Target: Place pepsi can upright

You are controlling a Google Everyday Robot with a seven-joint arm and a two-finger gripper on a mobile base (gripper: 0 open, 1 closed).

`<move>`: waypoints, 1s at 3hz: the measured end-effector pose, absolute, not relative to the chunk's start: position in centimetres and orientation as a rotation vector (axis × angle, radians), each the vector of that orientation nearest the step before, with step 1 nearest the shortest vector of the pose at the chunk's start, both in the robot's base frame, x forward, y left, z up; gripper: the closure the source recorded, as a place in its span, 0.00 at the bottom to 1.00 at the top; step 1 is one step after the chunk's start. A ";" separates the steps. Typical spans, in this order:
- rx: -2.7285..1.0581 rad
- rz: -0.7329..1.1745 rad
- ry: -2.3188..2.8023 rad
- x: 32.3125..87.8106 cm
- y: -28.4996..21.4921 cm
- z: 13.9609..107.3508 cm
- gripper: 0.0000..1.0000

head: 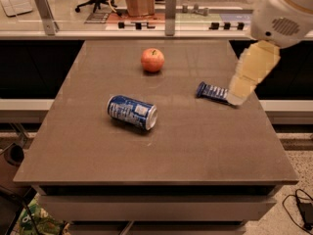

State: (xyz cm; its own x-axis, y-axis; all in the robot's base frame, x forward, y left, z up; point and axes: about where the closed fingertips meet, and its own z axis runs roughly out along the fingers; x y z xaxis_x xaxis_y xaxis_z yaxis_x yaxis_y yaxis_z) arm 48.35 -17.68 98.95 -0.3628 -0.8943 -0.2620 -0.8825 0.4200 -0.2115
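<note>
The robot's gripper [238,91] hangs over the right side of a brown table [161,155], at about 3 o'clock from the table's centre. It shows as a pale tan, tapering shape that slants down from a white rounded arm joint [281,13] in the top right corner. Whether the gripper is wide, narrow or holding anything cannot be told. Its lower tip overlaps the right end of a flat blue snack bar wrapper [211,91], which lies at about 2 o'clock from the centre; contact between the two cannot be judged. The pepsi can [132,112] lies on its side just left of the table's centre, well apart from the gripper. It is blue with white print, and its silver end faces about 4 o'clock. A red apple [152,60] sits at 12 o'clock, near the far edge, apart from the can and the wrapper. Beyond the table runs a pale counter with a brown boxy object [140,1] on it. A dark cable [302,205] lies on the floor at about 4 o'clock.
</note>
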 end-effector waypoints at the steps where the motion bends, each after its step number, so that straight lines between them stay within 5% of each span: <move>1: -1.463 -0.042 2.423 51.3 -15.1 98.2 0.00; 3: -1.399 -0.026 2.495 53.3 -9.8 96.0 0.00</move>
